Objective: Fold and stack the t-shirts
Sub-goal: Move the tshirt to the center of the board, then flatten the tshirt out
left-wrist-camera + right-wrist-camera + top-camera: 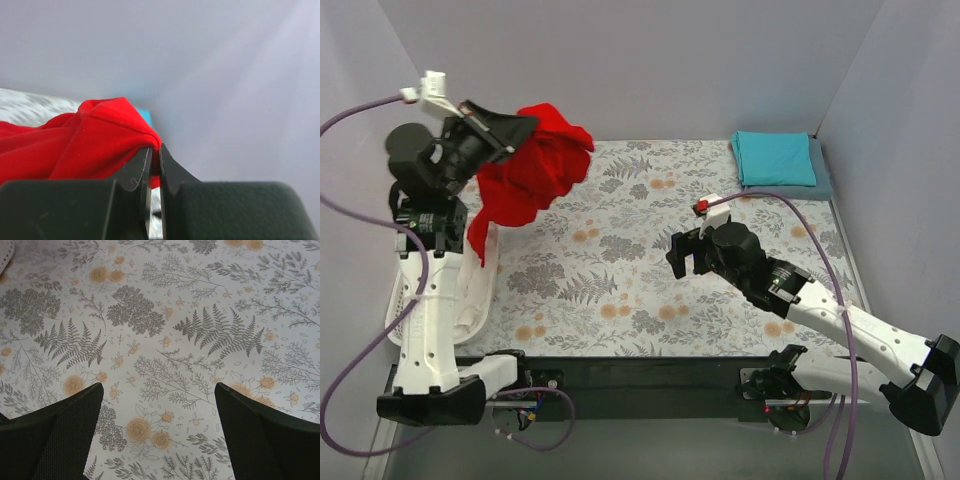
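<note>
at the upper left of the overhead frame the left claw [498,130] was pinched shut on the red t-shirt [535,165], which hung bunched in the air over the white lattice basket [480,305]. at upper right the teal t-shirt [775,157] lay folded on the grey-blue t-shirt [823,183], so two looked done and the red one was left to fold and stack. the right claw [685,255] stood wide open and empty over the floral worktop [610,280]. only the left wrist view showed cloth nipped between the jaws; only the overhead showed the stack whole.

One red t-shirt [535,165], one teal t-shirt [775,157], one grey-blue t-shirt [825,180], one white basket [478,300]
</note>
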